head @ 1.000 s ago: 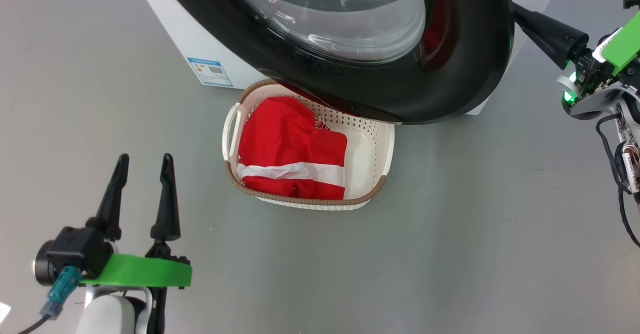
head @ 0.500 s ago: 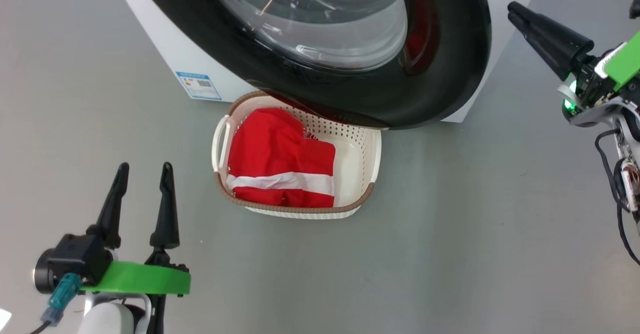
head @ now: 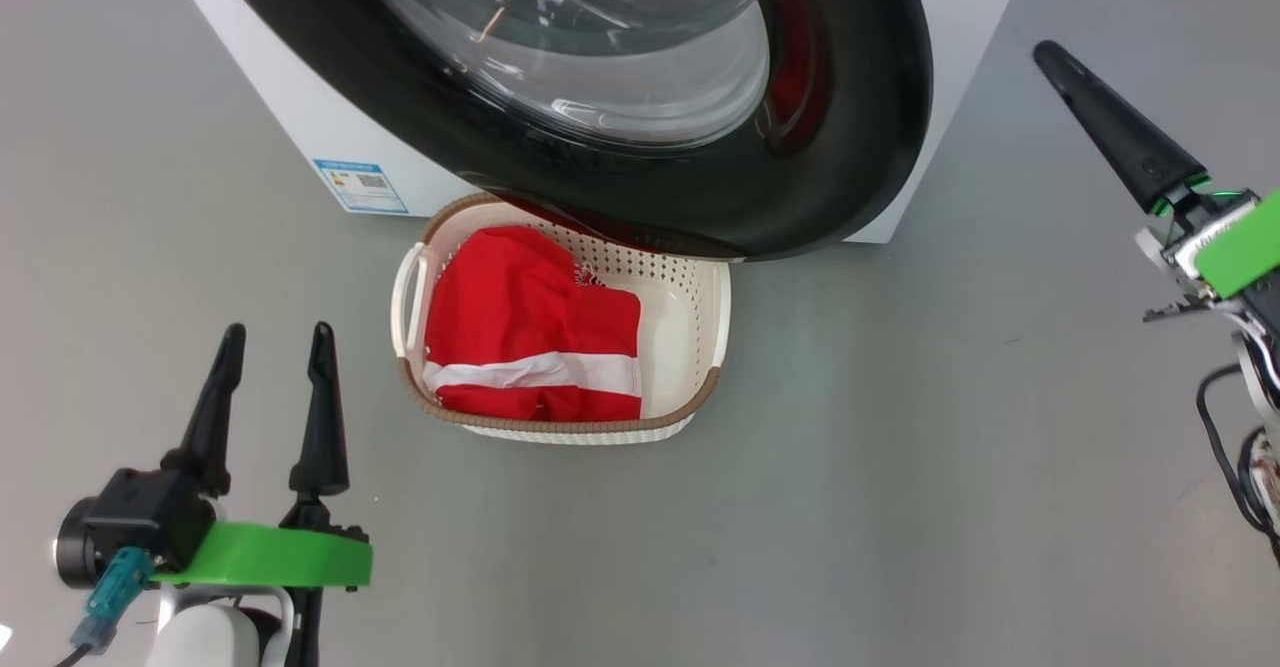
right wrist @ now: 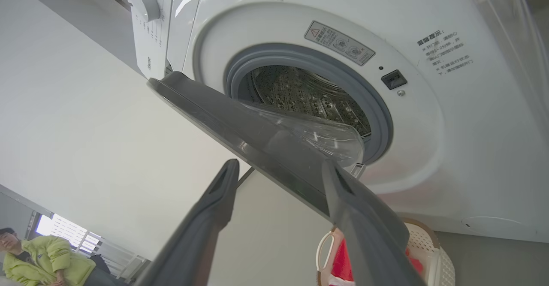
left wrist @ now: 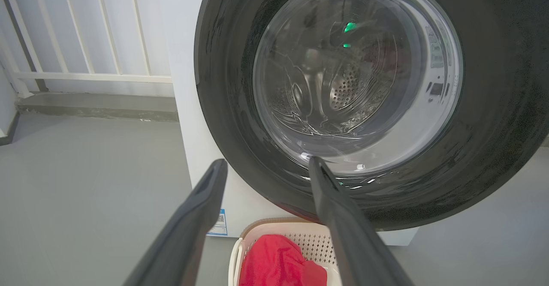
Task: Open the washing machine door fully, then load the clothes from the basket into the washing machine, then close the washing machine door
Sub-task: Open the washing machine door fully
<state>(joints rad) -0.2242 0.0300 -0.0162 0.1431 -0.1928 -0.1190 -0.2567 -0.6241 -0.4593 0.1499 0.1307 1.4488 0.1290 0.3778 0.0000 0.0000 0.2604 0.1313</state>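
Looking along our right gripper (right wrist: 281, 166), fingers apart and empty, we see the white boxy washing machine's (right wrist: 450, 157) perforated steel drum (right wrist: 300, 91) ringed by a grey-blue rubber gasket (right wrist: 379, 114). From the head, the glossy black round door (head: 860, 147) stands ajar before it, overhanging the cream perforated plastic basket (head: 690, 307) on the grey floor (head: 900, 497), where crumpled red white-striped clothes (head: 520, 307) lie. Our left gripper (head: 278, 332) is spread too.
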